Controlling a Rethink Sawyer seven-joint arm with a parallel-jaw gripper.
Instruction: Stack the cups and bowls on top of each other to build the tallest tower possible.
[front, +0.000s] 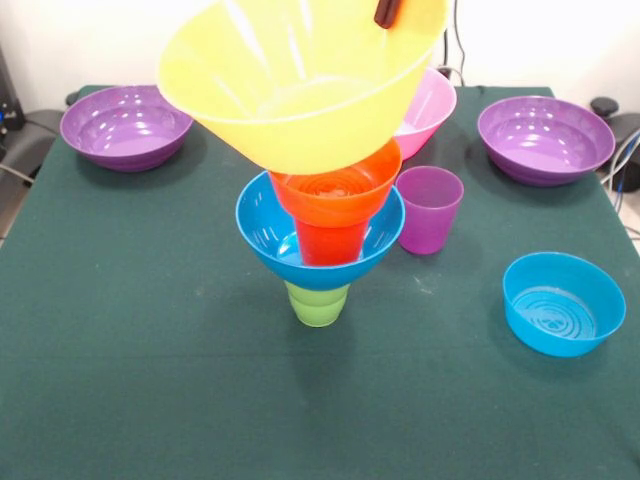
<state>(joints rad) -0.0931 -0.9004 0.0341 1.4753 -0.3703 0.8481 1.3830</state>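
Purple on the left: a wide purple bowl (126, 126) sits at the far-left of the green counter (120, 380). Mid-counter stands the tower (322, 240): green cup (318, 303) upright at the base, medium blue bowl (268, 232), orange cup (330, 243), small orange bowl (345, 190). Over it tilts the large yellow-orange bowl (290, 90), its base just at the orange bowl's rim. The hand (388, 13) shows only as a dark tip at the yellow rim, apparently pinching it. I judge the bowl should be levelled and centred before letting go. Rightward: pink bowl (432, 105), purple cup (429, 209), second purple bowl (545, 138), small blue bowl (563, 303).
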